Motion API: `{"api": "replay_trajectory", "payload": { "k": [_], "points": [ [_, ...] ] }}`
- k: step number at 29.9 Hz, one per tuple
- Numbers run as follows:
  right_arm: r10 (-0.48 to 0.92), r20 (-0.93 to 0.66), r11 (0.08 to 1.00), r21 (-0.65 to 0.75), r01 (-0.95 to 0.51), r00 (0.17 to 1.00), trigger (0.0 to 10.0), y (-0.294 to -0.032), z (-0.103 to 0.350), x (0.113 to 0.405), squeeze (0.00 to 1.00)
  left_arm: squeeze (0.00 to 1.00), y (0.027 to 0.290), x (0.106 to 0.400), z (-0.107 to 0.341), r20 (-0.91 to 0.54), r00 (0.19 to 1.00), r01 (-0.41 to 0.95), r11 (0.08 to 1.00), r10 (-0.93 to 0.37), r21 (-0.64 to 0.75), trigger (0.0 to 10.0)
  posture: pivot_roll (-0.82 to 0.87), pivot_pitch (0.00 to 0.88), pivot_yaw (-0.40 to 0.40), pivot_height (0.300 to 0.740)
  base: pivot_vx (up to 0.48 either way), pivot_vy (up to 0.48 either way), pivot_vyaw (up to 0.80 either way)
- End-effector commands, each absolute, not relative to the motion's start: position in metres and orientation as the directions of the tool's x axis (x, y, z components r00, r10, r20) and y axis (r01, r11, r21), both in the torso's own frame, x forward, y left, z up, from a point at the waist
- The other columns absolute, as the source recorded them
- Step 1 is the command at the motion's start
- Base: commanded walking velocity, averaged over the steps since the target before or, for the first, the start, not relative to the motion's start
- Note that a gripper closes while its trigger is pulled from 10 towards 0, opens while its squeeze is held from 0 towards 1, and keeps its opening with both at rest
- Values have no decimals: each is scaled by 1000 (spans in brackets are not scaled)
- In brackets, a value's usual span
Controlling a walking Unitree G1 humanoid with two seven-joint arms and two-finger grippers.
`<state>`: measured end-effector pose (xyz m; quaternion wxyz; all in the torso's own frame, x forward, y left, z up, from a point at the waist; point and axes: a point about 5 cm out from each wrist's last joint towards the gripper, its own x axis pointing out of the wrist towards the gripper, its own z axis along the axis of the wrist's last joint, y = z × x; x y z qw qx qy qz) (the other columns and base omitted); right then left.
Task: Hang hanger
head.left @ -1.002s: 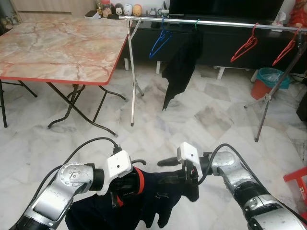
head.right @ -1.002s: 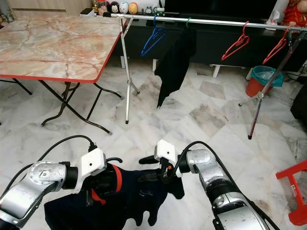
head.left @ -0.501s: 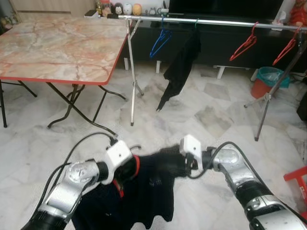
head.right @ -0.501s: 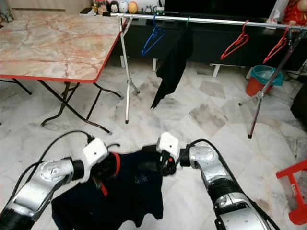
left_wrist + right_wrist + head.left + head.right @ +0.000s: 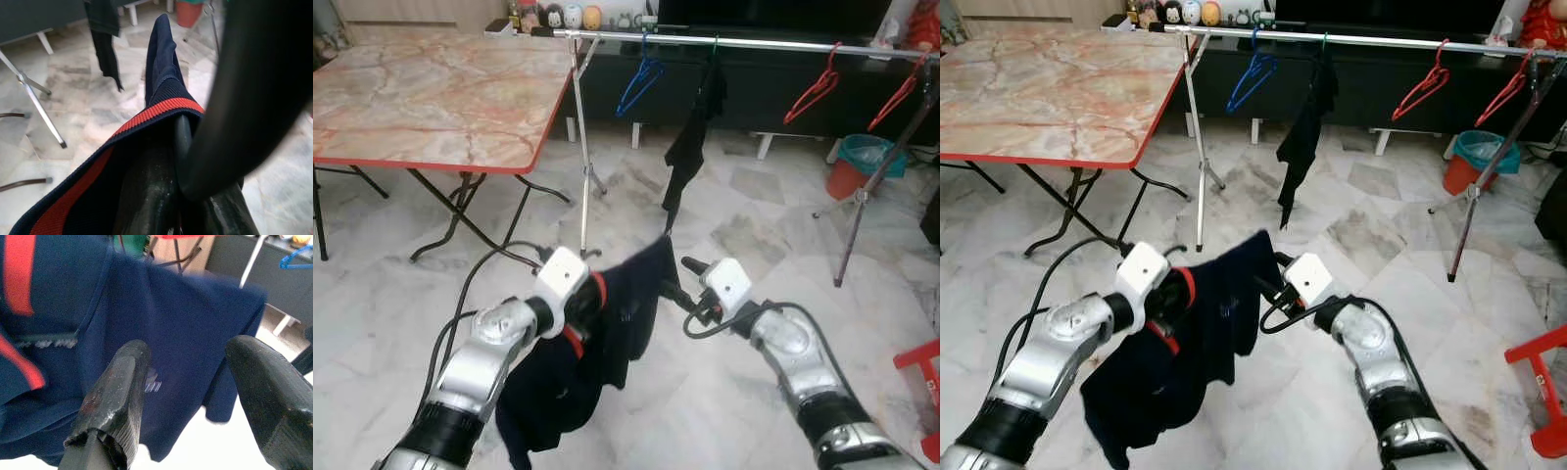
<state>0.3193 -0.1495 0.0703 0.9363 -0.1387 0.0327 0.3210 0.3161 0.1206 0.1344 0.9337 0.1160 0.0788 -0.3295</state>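
Two arms: both up in front, a dark blue shirt (image 5: 607, 333) between them, well short of the rail (image 5: 744, 43).
Step in hand: carrying the shirt on its hanger toward the rail; not hung yet, by the look of it.
Next move: likely a walk closer, a lift up high, then hook over a bare stretch of rail.
Floor: pale marble tiles (image 5: 744, 235) with grey veins, shiny and hard.
Table: big folding table (image 5: 431, 93), pink marble top, red edge, on the left.
Rail: long silver bar on thin legs, across the back of the room.
On the rail: blue hanger (image 5: 639, 83), black cloth (image 5: 690, 147), two red hangers (image 5: 813, 93).
Shirt: dark blue with a red collar band (image 5: 146, 117), draped from the left gripper (image 5: 587, 299) and hanging down.
Left gripper: clamped on the black hanger, inside the shirt's collar.
Right gripper (image 5: 190, 396): fingers spread wide, grasping nothing, right beside the shirt.
Bin: small teal and orange bin (image 5: 860, 166), far right.
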Motion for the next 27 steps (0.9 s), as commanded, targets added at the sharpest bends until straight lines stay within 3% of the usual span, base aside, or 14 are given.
{"api": "replay_trajectory", "payload": {
  "k": [1,8,10,16,18,21,22,23,24,27],
  "points": [
    [556,-131,786,-237,-570,821,10000,-151,68,318,0,0,122,323,142,-201,789,612,773,-581,167,10000,47,11,-6,740,0,0,0],
    [363,-80,916,-149,-371,928,10000,-152,65,321,0,0,119,326,148,-142,792,610,766,-594,201,10000,38,10,3,740,0,0,0],
    [245,-95,968,-34,-249,965,10000,-155,55,317,0,0,121,326,147,-139,798,602,773,-586,198,10000,39,18,7,740,0,0,0],
    [146,-99,984,120,-134,984,10000,-156,47,310,0,0,136,319,138,-166,806,591,771,-568,236,10000,29,33,20,740,0,0,0],
    [189,-86,979,97,-181,978,10000,-152,48,309,0,0,141,313,131,-199,788,615,736,-582,282,10000,29,33,20,740,0,0,0],
    [287,-101,958,12,-287,953,10000,-146,48,306,0,0,146,312,128,-215,805,593,762,-553,261,10000,29,44,21,740,0,0,0],
    [394,-153,904,-115,-412,906,10000,-138,43,301,0,0,146,313,130,-204,815,578,784,-542,225,10000,28,46,20,740,0,0,0],
    [394,-153,904,-115,-412,906,10000,-138,43,301,0,0,146,313,130,-204,815,578,784,-542,225,10000,28,46,20,740,0,0,0],
    [477,-203,841,-179,-511,855,10000,-132,37,296,0,0,143,314,134,-191,816,576,795,-546,191,10000,26,46,19,740,0,0,0],
    [525,-210,812,-164,-560,824,10000,-128,35,292,0,0,136,315,140,-172,807,588,793,-565,160,10000,31,48,17,740,0,0,0]
  ]
}}
